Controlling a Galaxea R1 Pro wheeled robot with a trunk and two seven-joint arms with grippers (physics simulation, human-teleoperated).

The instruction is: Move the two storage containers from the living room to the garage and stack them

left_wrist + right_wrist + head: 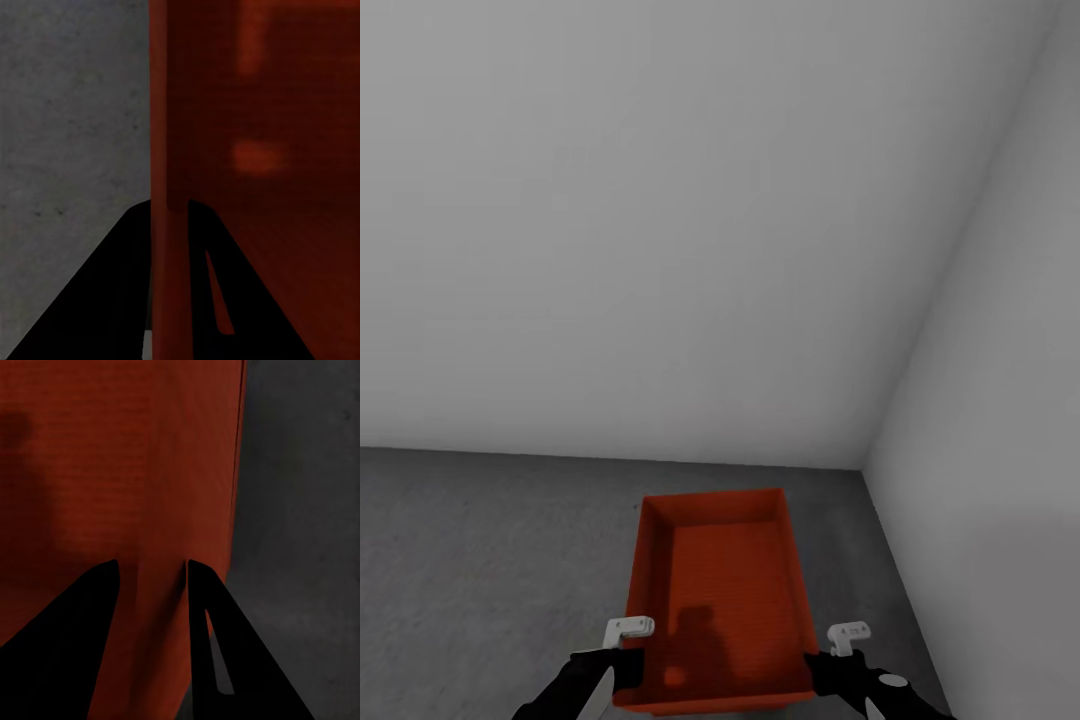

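One red-orange storage container [720, 590] sits low in front of me over the dark grey concrete floor [480, 560] of the garage, near a wall corner. My left gripper [632, 662] grips its left side wall. In the left wrist view the dark fingers [127, 285] straddle the thin red wall [166, 150] of the container, shut on it. My right gripper [822, 660] is partly open at the opposite side wall. In the right wrist view the right gripper [150, 566] has both fingers on the inner side of the container's red wall [112, 472]. I cannot tell whether the container touches the floor.
Plain white-grey walls [660, 250] meet in a corner [865, 465] just beyond the container, and the right wall [1000, 450] runs close alongside. Speckled concrete [67, 112] stretches out to the left of the container.
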